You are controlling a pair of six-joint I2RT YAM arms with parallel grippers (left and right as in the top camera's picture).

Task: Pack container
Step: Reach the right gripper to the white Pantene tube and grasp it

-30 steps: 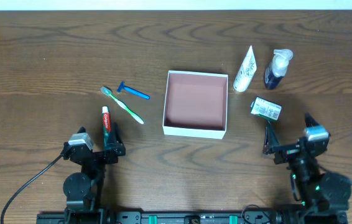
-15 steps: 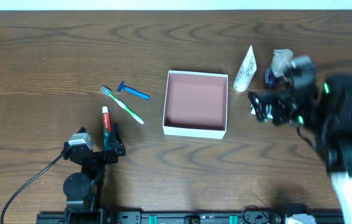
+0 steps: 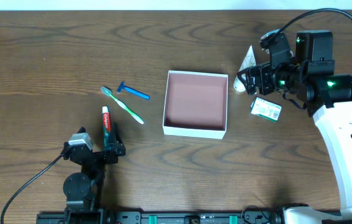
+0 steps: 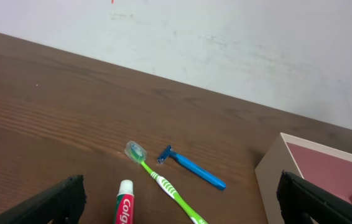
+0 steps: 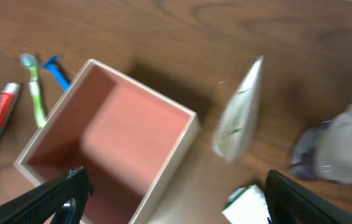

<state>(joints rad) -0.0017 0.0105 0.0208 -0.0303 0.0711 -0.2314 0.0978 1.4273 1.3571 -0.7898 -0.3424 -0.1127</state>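
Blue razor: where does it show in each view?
Overhead: blue razor left of centre, left of the container.
Left wrist: blue razor lower middle; container at the right edge.
Right wrist: blue razor upper left, just past the container's corner.
Shared landmark: the container.

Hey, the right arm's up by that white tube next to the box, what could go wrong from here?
The white tube appears to stand on end, so the open right gripper could knock it over. The pump bottle and small carton sit close beside it and might get bumped.
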